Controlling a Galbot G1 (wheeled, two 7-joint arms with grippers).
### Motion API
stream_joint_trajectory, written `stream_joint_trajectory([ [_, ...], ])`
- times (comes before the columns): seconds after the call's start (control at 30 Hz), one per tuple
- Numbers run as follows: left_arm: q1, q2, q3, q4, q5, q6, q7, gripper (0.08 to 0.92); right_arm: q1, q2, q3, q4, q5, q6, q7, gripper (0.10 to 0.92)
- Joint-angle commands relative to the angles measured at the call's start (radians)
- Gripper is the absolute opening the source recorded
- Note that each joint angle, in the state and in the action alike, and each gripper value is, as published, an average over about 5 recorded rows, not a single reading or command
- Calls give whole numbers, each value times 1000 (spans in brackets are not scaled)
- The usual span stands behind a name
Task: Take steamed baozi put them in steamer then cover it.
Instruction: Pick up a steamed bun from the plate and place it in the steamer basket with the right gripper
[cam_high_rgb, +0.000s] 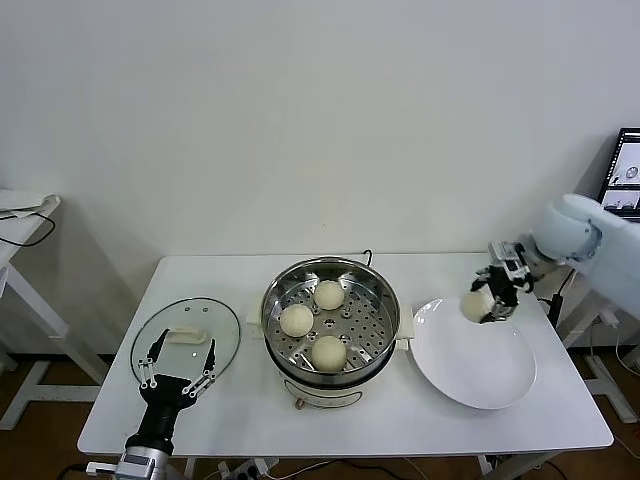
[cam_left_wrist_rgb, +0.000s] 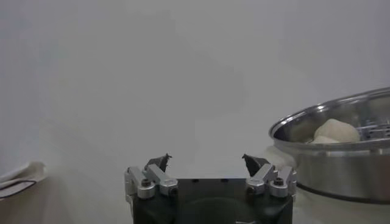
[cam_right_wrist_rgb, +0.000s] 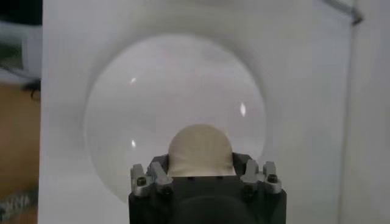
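Baozi count so far: three sit in the steamer, the fourth is clamped in the right claw over the plate, left claw gapes by the cover, still off.

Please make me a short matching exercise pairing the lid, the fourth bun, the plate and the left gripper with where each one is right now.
Things:
1. glass lid
2. fourth bun
3. white plate
4. left gripper
5. steamer

Places or states:
A. between the right gripper's fingers, above the plate
B. middle of the table, three buns inside
C. lying flat on the table's left part
D. open, over the lid's near edge
E. bare, on the table's right part

Pairs: 1-C, 2-A, 3-E, 4-D, 5-B
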Motion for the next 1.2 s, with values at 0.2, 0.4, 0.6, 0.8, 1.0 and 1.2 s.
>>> stream_joint_trajectory([
  [0.2, -6, 10, -4, -12, -14, -2, 3, 823, 480, 155, -387, 286, 466, -294, 146, 679],
  [0.4, -9, 9, -10, -5, -18, -1, 3, 823, 453, 311, -369, 213, 493, -312, 171, 681],
  [0.6, -10, 7, -14, -4, -18, 0, 3, 823, 371, 436, -344, 107, 445, -308, 167, 681],
  [0.8, -8, 7, -21, 2, -18, -1, 3, 823, 275, 503, -313, 38, 385, -304, 154, 682],
  [1.0, -11, 7, -31, 10, -22, 0, 4, 823, 187, 520, -292, -4, 315, -294, 133, 682],
  [1.2, -19, 10, -35, 19, -28, 3, 4, 823, 135, 516, -276, -29, 278, -289, 124, 684],
])
